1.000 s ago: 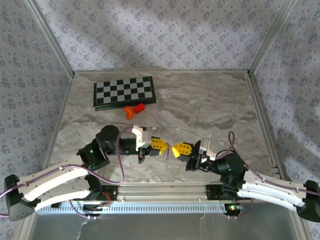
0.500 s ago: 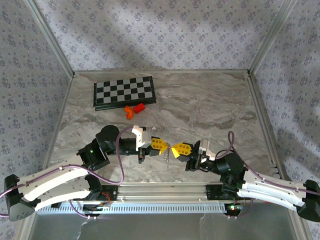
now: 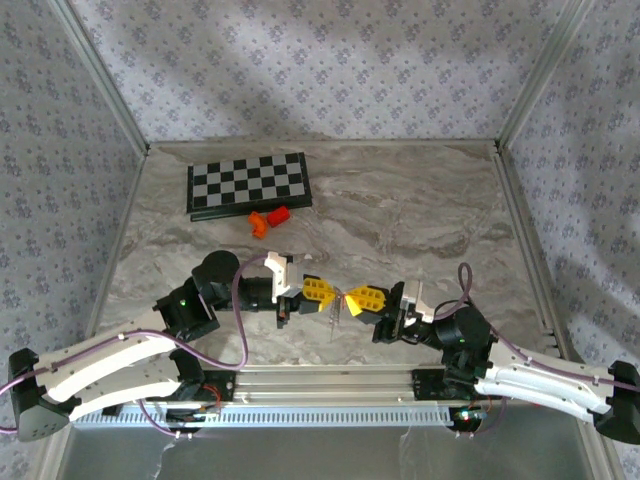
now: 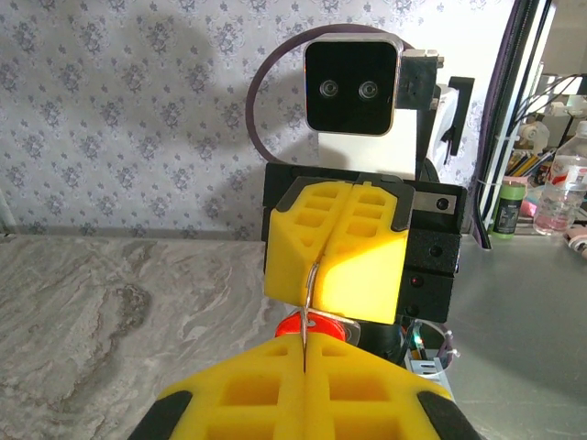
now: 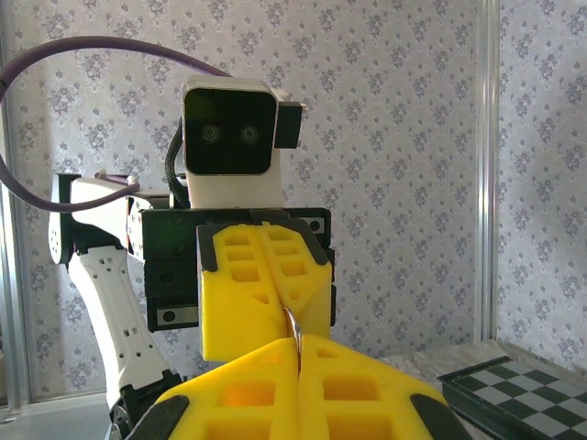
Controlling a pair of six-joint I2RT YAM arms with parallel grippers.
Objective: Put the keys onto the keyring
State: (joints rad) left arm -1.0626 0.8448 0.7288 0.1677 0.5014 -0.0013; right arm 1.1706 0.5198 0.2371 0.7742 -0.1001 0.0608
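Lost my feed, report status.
Left gripper, right gripper: jaws shut, tip to tip, on keyring wire. Red tag hangs beneath. Keys too small to tell. No obstruction.

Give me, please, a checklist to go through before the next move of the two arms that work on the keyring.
1. Left end effector shut: ok.
2. Right end effector shut: ok.
3. Both meet tip to tip above the table: ok.
4. Silver wire pinched in the seams of both: ok.
5. Red tag of the keyring hangs just below the right fingers: ok.
6. A key already threaded on the wire: cannot tell, too small to see.
7. Chessboard and orange blocks lie far from both arms: ok.
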